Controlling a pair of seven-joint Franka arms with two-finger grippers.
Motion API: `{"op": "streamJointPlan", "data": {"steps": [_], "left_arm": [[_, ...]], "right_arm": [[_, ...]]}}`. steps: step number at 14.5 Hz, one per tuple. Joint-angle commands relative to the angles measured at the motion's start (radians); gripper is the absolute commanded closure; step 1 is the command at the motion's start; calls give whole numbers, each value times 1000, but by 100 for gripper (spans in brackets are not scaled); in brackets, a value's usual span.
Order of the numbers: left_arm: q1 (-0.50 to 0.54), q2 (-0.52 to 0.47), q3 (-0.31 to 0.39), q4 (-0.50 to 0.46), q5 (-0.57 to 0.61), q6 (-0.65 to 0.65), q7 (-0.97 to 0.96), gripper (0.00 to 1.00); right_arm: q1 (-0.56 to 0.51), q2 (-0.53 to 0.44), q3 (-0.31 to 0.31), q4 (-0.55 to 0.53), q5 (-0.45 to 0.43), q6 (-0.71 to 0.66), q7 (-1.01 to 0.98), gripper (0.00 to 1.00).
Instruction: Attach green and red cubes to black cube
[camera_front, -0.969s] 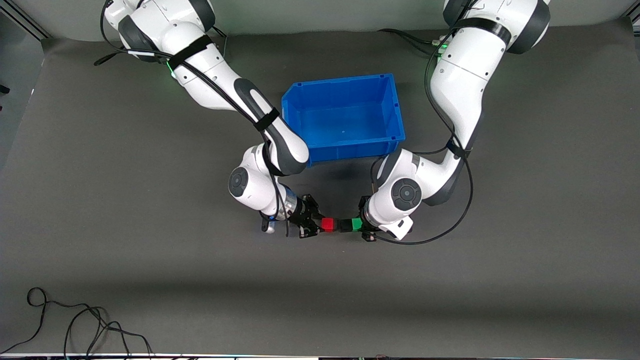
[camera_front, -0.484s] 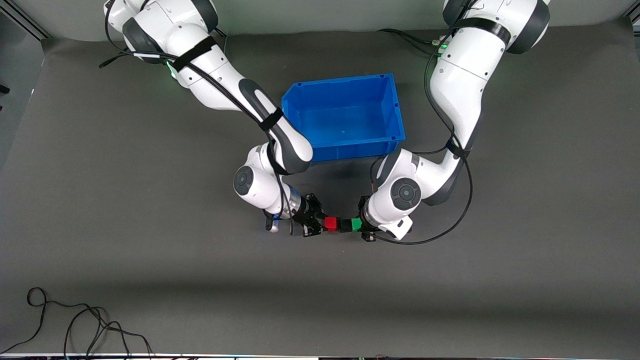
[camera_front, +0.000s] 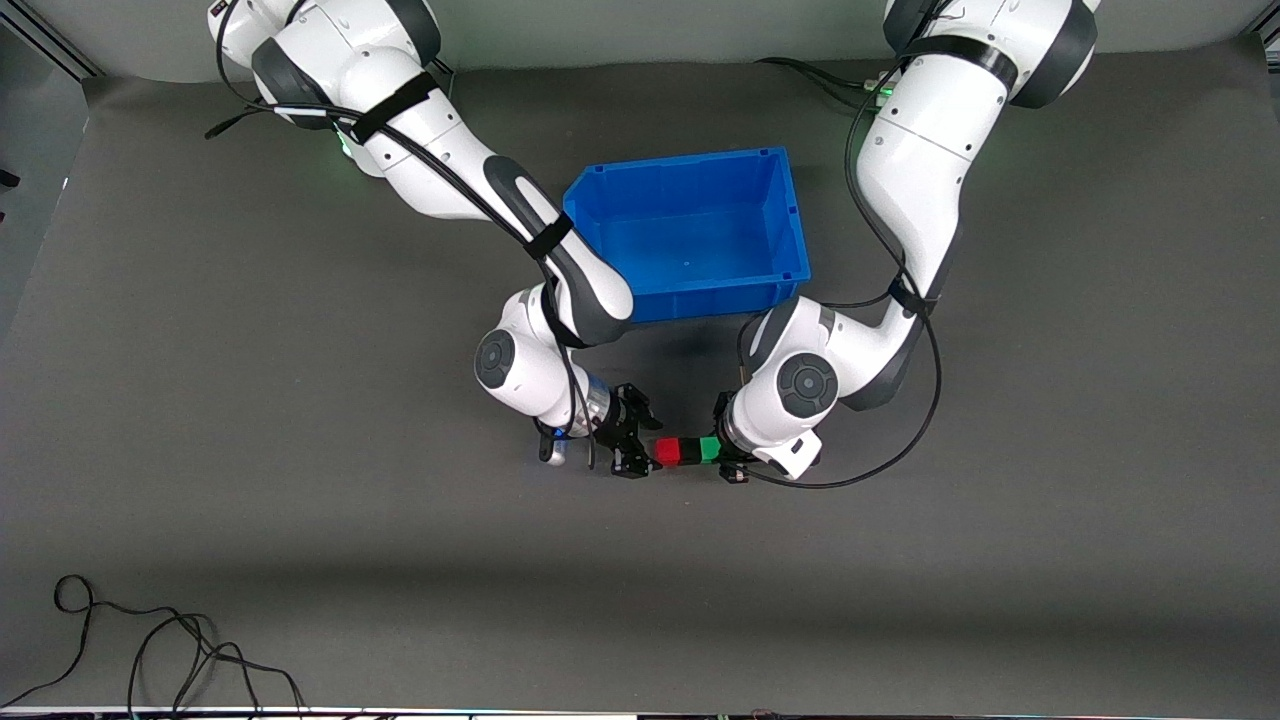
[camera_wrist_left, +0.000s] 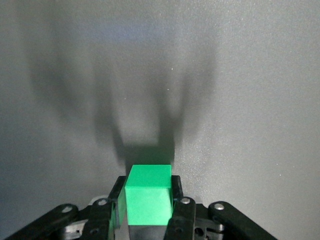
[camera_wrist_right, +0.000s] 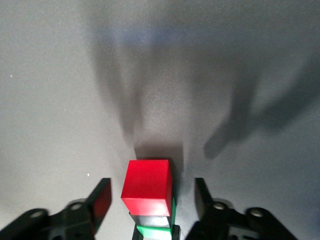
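The red cube (camera_front: 668, 452), black cube (camera_front: 689, 451) and green cube (camera_front: 709, 449) form one touching row above the table, black in the middle. My left gripper (camera_front: 718, 452) is shut on the green cube (camera_wrist_left: 148, 197), and the black cube (camera_wrist_left: 145, 232) shows just past it. My right gripper (camera_front: 646, 456) is open. Its fingers (camera_wrist_right: 101, 199) stand apart on either side of the red cube (camera_wrist_right: 148, 184) without touching it. In the right wrist view the black cube (camera_wrist_right: 156, 221) and green cube (camera_wrist_right: 156, 231) show past the red one.
An empty blue bin (camera_front: 790, 215) stands on the dark table mat, farther from the front camera than the cubes. Both arms bend around it. A loose black cable (camera_front: 150, 650) lies at the near edge toward the right arm's end.
My right gripper has carried the red cube toward the left gripper. The gap has closed, and the red cube now touches the black one. The left gripper has barely moved.
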Motion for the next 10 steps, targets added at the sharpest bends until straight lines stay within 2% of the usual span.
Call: {"op": "streamJointPlan", "data": {"steps": [1, 2, 3, 4, 7, 10], "left_arm": [[-18, 12, 14, 27, 17, 3, -32, 88], [-17, 12, 16, 27, 18, 3, -31, 67], [-17, 11, 18, 27, 20, 3, -29, 20], [-14, 8, 18, 33, 29, 3, -24, 0], [-8, -6, 18, 66, 113, -23, -23, 0], [-3, -28, 45, 73, 130, -60, -21, 0]], "right_arm": [[12, 3, -19, 44, 9, 8, 12, 0], [3, -12, -23, 42, 5, -1, 9, 0], [-5, -29, -37, 38, 3, -9, 6, 0], [-4, -48, -77, 27, -5, -40, -1, 0], [-7, -107, -178, 27, -113, -220, -38, 0], [-5, -160, -278, 18, -207, -361, -220, 0]]}}
